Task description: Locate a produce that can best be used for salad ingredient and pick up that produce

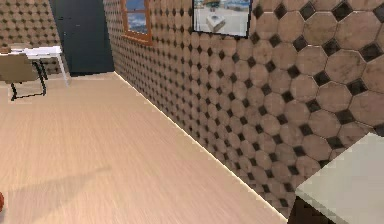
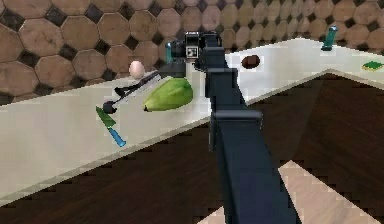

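A pale green, elongated piece of produce (image 2: 168, 95) lies on the white countertop (image 2: 60, 140) in the arm side view. The dark arm (image 2: 235, 130) reaches out over the counter, and my gripper (image 2: 116, 100) sits just left of the produce, with thin fingers (image 2: 130, 92) pointing down-left. The produce lies on the counter right by the gripper, which holds nothing. A small pinkish egg-shaped thing (image 2: 136, 68) stands just behind the gripper.
On the counter lie a green and blue utensil (image 2: 110, 127), a dark brown lump (image 2: 250, 62), a teal bottle (image 2: 330, 37) and a green item (image 2: 372, 66). The forward view has wood floor (image 1: 110, 140), a patterned wall (image 1: 250, 90), a counter corner (image 1: 350, 185), and a desk (image 1: 42, 52) with a chair (image 1: 18, 70).
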